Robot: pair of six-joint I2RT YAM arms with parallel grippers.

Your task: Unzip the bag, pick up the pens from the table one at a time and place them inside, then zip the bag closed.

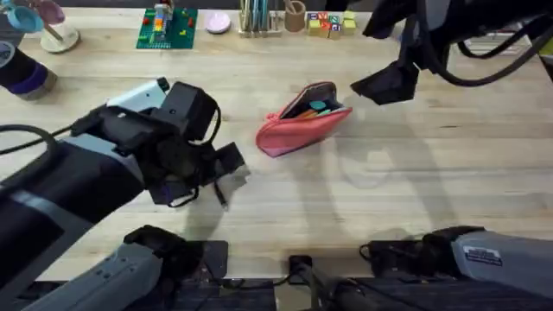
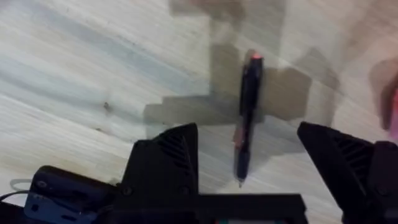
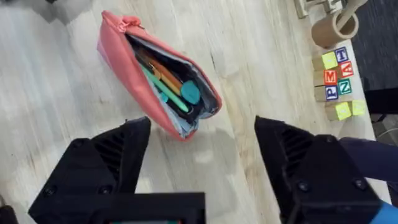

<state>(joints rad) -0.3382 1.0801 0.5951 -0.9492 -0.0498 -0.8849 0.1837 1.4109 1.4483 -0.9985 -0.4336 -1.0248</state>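
The salmon-pink bag (image 1: 292, 138) lies unzipped at the table's middle, its mouth gaping toward my right gripper. Inside the bag (image 3: 118, 56) I see a teal-green pen (image 3: 169, 94) beside orange items. The black pen (image 2: 247, 118) lies flat on the table (image 2: 74, 74), left of the bag. My left gripper (image 2: 249, 158) hovers open right over it, one finger on each side, not touching. From overhead the black pen (image 1: 221, 195) peeks out just below the left gripper (image 1: 226, 173). My right gripper (image 1: 382, 86) hangs open and holds nothing, right of the bag's mouth.
Along the far edge stand a green baseplate (image 1: 167, 28), a pink disc (image 1: 217, 22), a rack of teal sticks (image 1: 257, 17), a wooden cup (image 1: 295, 15) and letter blocks (image 1: 331, 23). A dark purple cup (image 1: 22, 73) sits far left. Bare wood lies in front of the bag.
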